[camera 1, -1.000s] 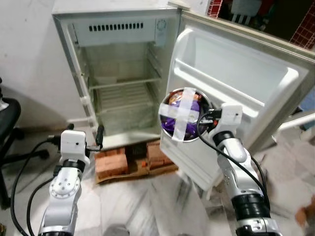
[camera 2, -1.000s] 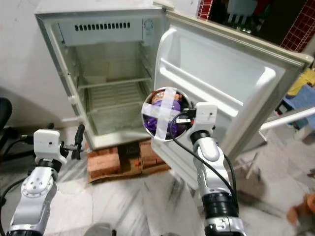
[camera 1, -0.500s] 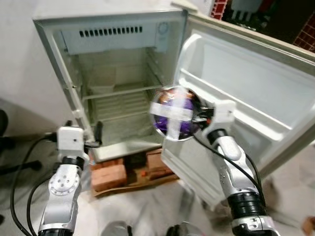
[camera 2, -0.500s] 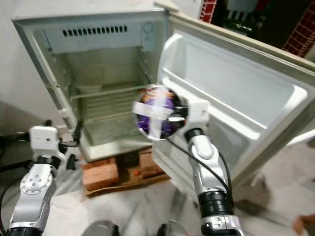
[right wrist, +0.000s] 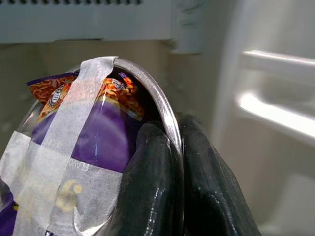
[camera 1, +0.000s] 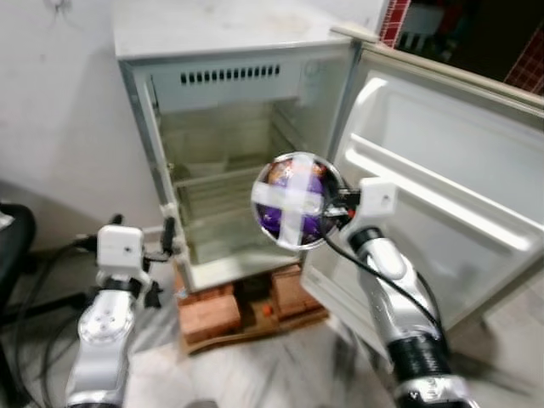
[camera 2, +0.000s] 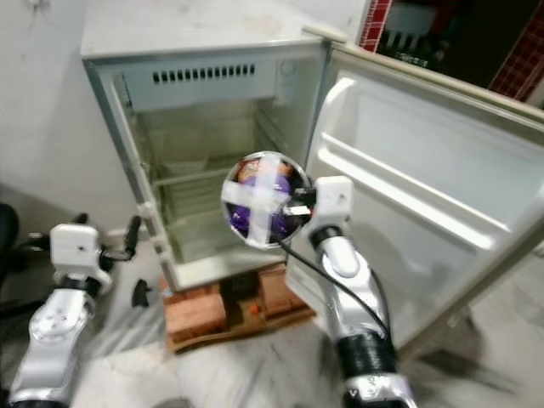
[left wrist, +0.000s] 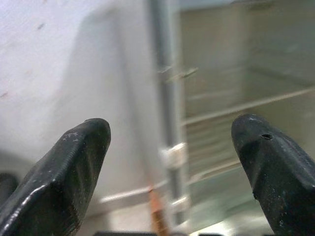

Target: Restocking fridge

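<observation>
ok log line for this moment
right gripper: shut on bowl rim | left gripper: open, idle | fridge: open

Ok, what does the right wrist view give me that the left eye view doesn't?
Right wrist view: the grip itself. The right gripper pinches the rim of the steel bowl, one black finger inside and one outside, with tape strips over a purple packet.

Left eye view: the left gripper held low beside the fridge, the bricks under it, and its wire shelves.

Both: the taped bowl held up before the open fridge, with the door swung wide.
</observation>
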Robot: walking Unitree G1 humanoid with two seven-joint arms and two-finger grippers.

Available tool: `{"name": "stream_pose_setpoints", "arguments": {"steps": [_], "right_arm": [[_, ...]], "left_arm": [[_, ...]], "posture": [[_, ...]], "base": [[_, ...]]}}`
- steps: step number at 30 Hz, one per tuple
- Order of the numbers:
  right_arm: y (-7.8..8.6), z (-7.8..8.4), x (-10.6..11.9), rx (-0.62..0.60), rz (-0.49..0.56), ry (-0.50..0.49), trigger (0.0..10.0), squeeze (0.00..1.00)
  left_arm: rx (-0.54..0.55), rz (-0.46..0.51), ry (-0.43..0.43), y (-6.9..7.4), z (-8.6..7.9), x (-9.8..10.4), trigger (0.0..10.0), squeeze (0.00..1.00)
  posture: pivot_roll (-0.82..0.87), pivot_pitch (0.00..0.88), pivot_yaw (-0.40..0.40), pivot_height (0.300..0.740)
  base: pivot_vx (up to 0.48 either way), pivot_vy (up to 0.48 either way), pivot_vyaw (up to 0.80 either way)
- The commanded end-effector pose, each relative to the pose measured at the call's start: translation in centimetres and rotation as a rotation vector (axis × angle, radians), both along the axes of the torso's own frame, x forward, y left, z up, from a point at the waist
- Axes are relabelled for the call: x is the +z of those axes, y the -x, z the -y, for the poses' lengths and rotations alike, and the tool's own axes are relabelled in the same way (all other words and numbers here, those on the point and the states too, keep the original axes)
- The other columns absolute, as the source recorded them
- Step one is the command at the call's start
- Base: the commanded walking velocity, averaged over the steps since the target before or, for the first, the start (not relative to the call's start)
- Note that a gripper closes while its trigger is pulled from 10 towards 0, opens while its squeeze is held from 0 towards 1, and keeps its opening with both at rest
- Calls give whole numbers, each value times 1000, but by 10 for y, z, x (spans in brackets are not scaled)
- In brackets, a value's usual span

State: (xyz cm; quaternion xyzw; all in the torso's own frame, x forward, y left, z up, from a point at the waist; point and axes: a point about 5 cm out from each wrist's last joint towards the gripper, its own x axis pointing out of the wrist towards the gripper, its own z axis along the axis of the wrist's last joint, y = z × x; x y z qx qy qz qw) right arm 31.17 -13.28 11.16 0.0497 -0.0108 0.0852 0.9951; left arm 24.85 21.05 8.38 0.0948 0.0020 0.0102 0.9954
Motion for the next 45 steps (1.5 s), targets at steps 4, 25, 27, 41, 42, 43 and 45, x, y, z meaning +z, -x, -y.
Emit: {"name": "stream_pose_setpoints", "arguments": {"steps": [4,25,27,41,42,43,45], "right_arm": [[-2,-2,7,12,36,3,10000,0],[-1,-4,6,33,33,14,10000,0],[-2,-4,6,34,33,14,10000,0],[-2,-6,5,37,27,14,10000,0],[-2,-6,5,37,26,15,10000,0],[-2,-6,4,37,25,15,10000,0],[-2,-6,4,38,22,16,10000,0]], "left_arm": [[-17,9,5,-1,5,1,10000,0],[-5,13,37,0,4,1,10000,0],[-4,13,38,0,4,1,10000,0],[0,7,46,-1,4,1,10000,0],[1,7,48,-1,5,1,10000,0],[1,7,49,-1,5,1,10000,0],[2,6,48,-1,5,1,10000,0]], "posture": [[171,0,-66,740],[171,0,-69,740],[171,0,-69,740],[172,0,-68,740],[172,0,-69,740],[172,0,-69,740],[173,0,-70,740]], "base": [[0,0,0],[325,0,0],[456,0,0],[252,0,0],[0,0,0],[0,0,0],[0,0,0]]}}
